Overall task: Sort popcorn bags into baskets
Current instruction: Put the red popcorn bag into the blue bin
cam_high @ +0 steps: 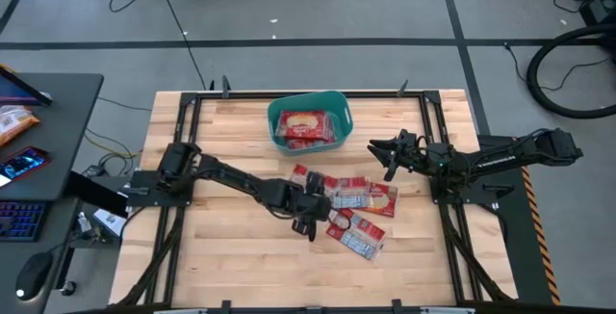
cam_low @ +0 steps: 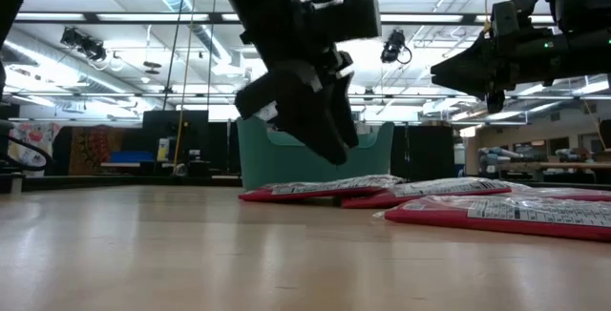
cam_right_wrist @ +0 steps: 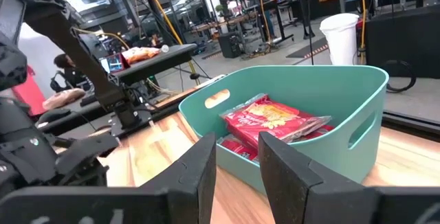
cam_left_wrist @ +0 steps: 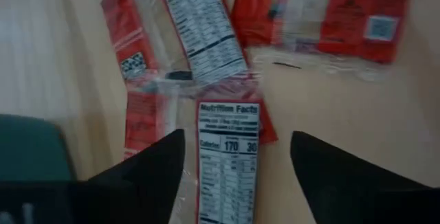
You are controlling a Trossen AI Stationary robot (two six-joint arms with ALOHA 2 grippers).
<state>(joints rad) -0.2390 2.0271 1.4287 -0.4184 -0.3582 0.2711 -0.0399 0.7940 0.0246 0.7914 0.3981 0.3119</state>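
A: Red packets, white nutrition panels up. The loose popcorn bags (cam_high: pixel 348 208) lie scattered at the centre of the high view, lower-middle of the table (cam_high: pixel 221 266). More bags already sit in the teal basket (cam_high: pixel 310 121), upper centre.

B: Which one is in hand?

A: None. The left gripper (cam_high: pixel 310 220) hangs over the left edge of the pile, fingers spread, nothing between them. In the left wrist view 1 bag (cam_left_wrist: pixel 227 155) lies lengthwise right in the gap between the fingers (cam_left_wrist: pixel 148 172).

B: Height?

A: Low view shows the left gripper (cam_low: pixel 320 120) just above the bags (cam_low: pixel 325 189), apart from them.

B: Right arm?

A: The right gripper (cam_high: pixel 385 150) waits at right-centre, near the basket, facing it; fingers (cam_right_wrist: pixel 199 176) parted a little, empty. Its wrist view looks into the basket (cam_right_wrist: pixel 302 86) at the bags inside (cam_right_wrist: pixel 275 121).

B: Step?

A: My reading: approach for another pick. Next move calls for a descent, closing across the bag's narrow width and catching 1 packet only, since neighbours overlap.
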